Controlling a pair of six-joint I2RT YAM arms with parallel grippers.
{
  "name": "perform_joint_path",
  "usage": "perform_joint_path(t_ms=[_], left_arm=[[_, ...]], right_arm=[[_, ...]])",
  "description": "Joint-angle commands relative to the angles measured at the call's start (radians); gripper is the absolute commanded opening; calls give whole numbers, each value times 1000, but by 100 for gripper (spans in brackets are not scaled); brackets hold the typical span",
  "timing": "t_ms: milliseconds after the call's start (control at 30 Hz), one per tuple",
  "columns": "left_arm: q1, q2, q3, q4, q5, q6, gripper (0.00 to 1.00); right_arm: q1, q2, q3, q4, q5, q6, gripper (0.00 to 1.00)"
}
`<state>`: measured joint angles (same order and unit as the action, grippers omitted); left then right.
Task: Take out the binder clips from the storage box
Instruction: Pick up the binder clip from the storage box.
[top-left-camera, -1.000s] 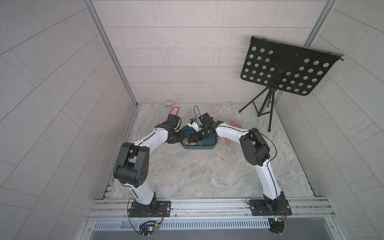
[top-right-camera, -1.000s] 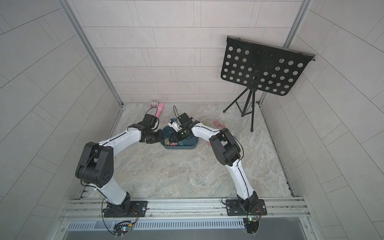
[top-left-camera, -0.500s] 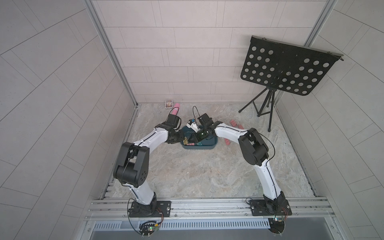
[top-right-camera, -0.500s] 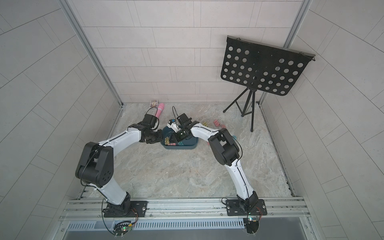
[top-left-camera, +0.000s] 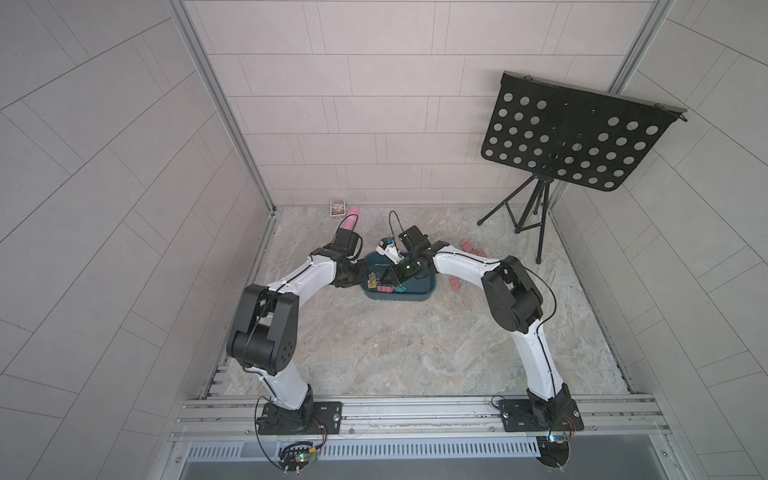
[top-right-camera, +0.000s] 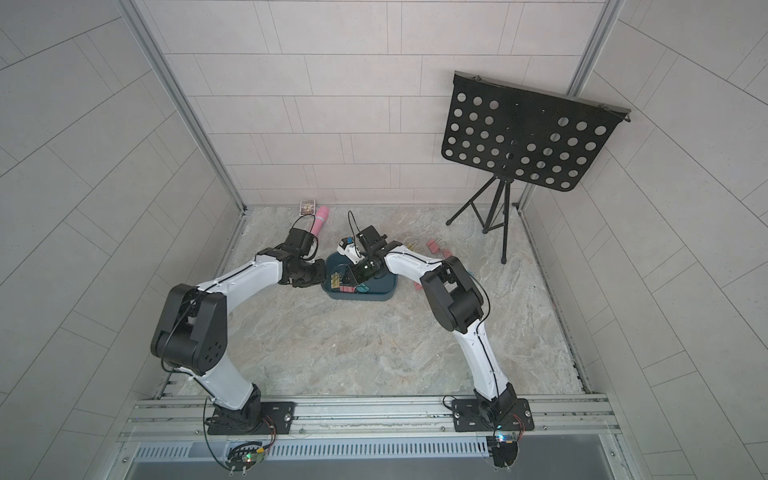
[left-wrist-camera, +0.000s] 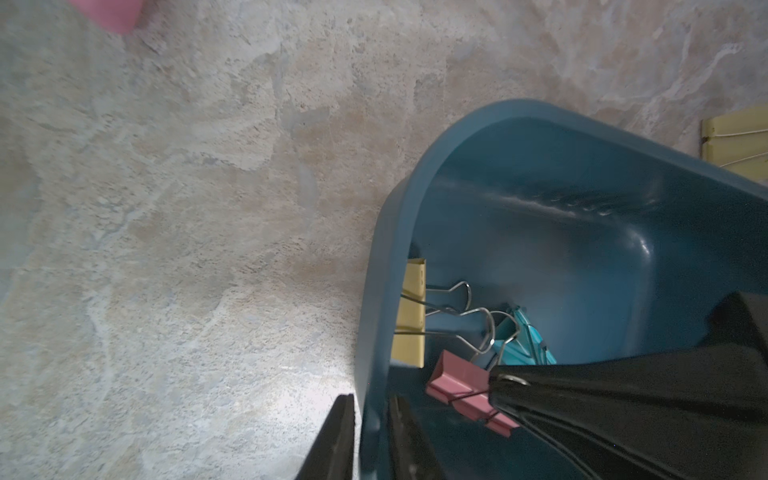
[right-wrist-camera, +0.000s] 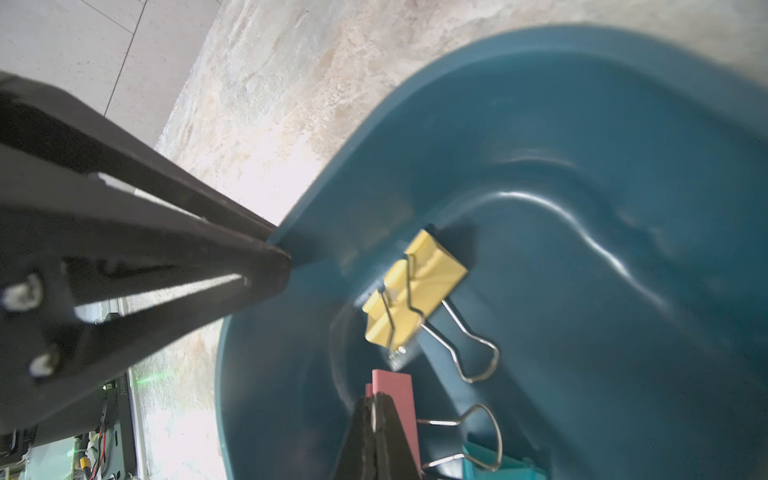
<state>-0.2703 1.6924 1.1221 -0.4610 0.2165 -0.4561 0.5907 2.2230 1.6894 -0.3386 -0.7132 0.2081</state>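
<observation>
**Pink clip gripped inside box; snag risk on the lift**

**Position.** The storage box (top-left-camera: 417, 286) sits just below the centre of the frame in both top views, on the marbled worktop (top-left-camera: 395, 353). The left fingers (left-wrist-camera: 338, 432) are clamped across its wall, one outside and one inside, steadying it. The right fingers (right-wrist-camera: 363, 444) are closed on a pink clip (right-wrist-camera: 395, 388) inside the box. Other binder clips (top-left-camera: 384, 286) lie in there with it, among them a yellow clip (right-wrist-camera: 415, 286) and a teal clip (right-wrist-camera: 503, 467). Loose clips (top-right-camera: 434, 246) lie on the worktop, right of the box in a top view.

**Risks.**
- The wire handles of the yellow and teal clips cross close to the pink one. A lift may drag a neighbour up and drop it.
- The grip appears to sit at the clip's end, so it could twist or slip out.
- The two sets of fingers work close together at one wall. Contact between them could jolt the box out of the pinch.

**Not verifiable.**
- In both top views the right arm covers much of the box, so the clips inside cannot be counted.
- It cannot be told whether the pink clip is clear of the box floor.
- It cannot be told whether the hold is on the clip's body or its wire.
- The box rim is blurred in the right wrist view.
</observation>
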Motion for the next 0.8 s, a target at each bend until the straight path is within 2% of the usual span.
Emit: perform_joint_path(t_ms=[0,767], left_arm=[[6,-12,-6,-15,-13,2,24],[6,-16,-5,-25,-27,2,24]], right_arm=[[-19,-80,-21,-20,20,-16,2],[-135,-286,-159,29,23,11,0]])
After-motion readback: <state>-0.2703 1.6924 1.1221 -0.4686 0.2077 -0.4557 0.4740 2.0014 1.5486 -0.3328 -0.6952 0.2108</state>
